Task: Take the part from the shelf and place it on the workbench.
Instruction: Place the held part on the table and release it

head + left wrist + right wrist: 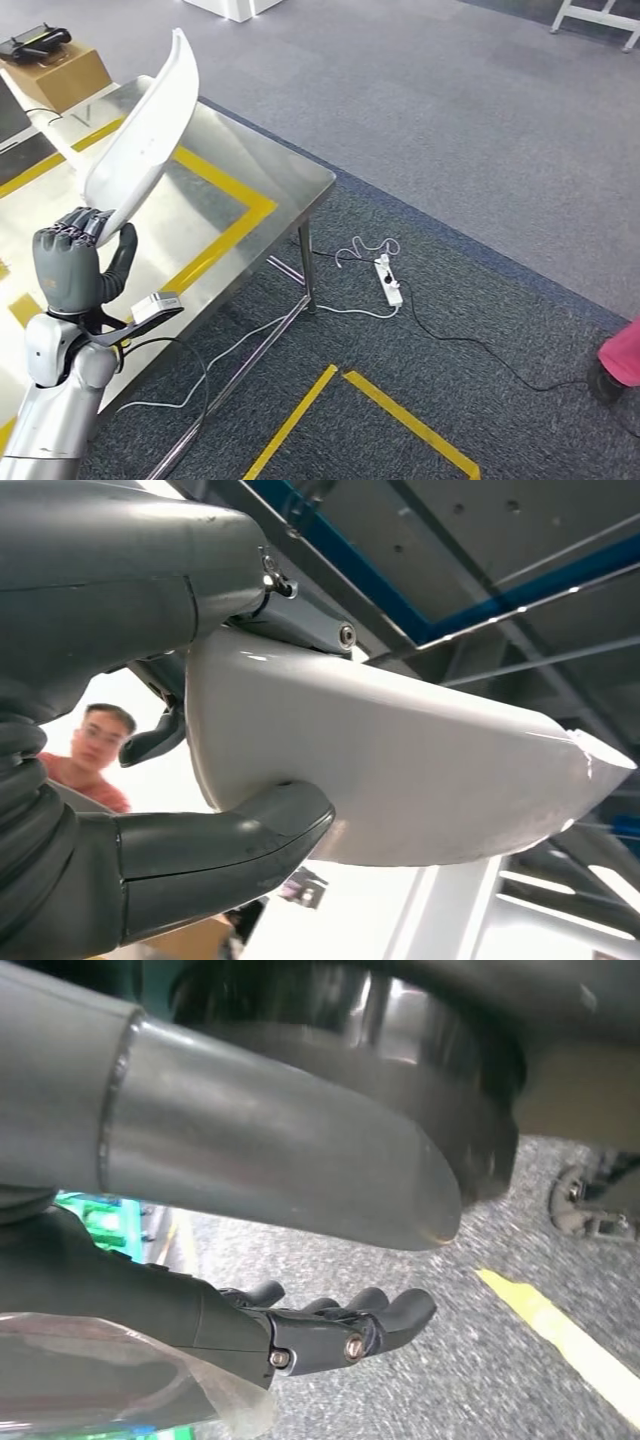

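Note:
The part [143,135] is a long, curved white plastic shell. My left hand [75,260] grips its lower end and holds it tilted up over the near edge of the steel workbench [249,170], which carries yellow tape lines. In the left wrist view the thumb [226,840] presses under the white part [423,770] and darker fingers close over it. My right hand [332,1325] hangs above the carpet floor with its fingers stretched out and nothing in them.
A cardboard box [60,70] with a black device on top stands at the bench's far left. A white power strip [391,285] and cables lie on the floor by the bench leg. A person [98,750] stands near; something pink [623,355] is at the right edge.

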